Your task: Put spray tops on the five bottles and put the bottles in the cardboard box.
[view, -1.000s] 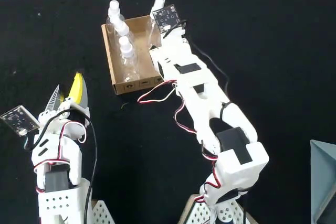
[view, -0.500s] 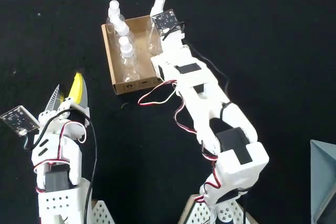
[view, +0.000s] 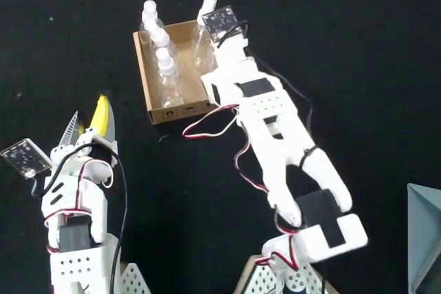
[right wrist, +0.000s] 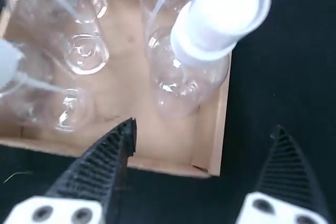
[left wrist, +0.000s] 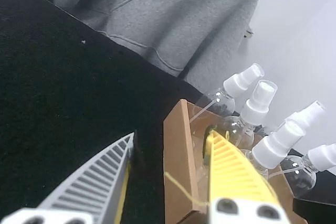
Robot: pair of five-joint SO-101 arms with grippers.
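Bottles [view: 167,74] of clear plastic with white spray tops [left wrist: 258,102] stand upright inside the cardboard box [view: 142,67]. From the left wrist view five tops can be counted above the box's wall. The box sits on a desk [view: 358,67] covered in black cloth, toward the far side and a little left of the middle. Beyond the desk's far edge hangs grey fabric [left wrist: 157,19], with a pale wall [left wrist: 304,35] beside it. A grey object [view: 424,239] juts in at the near right edge of the high view. The box's near wall carries small dark marks [view: 169,110], too small to read.

The right claw [right wrist: 203,128] hangs over the box's right-hand side with its black ribbed fingers [right wrist: 107,166] spread wide, released and grasping nothing. One bottle with a round white top [right wrist: 220,9] stands in the box just inside that wall, between and beyond the two fingers and apart from both. In the high view the right arm [view: 275,135] stretches from the near edge of the desk to the box.

The left claw [left wrist: 170,137] is well apart from the box, near the desk's left side, with its grey finger [left wrist: 100,187] and yellow finger [left wrist: 236,177] parted. It is released too, holding and touching nothing.
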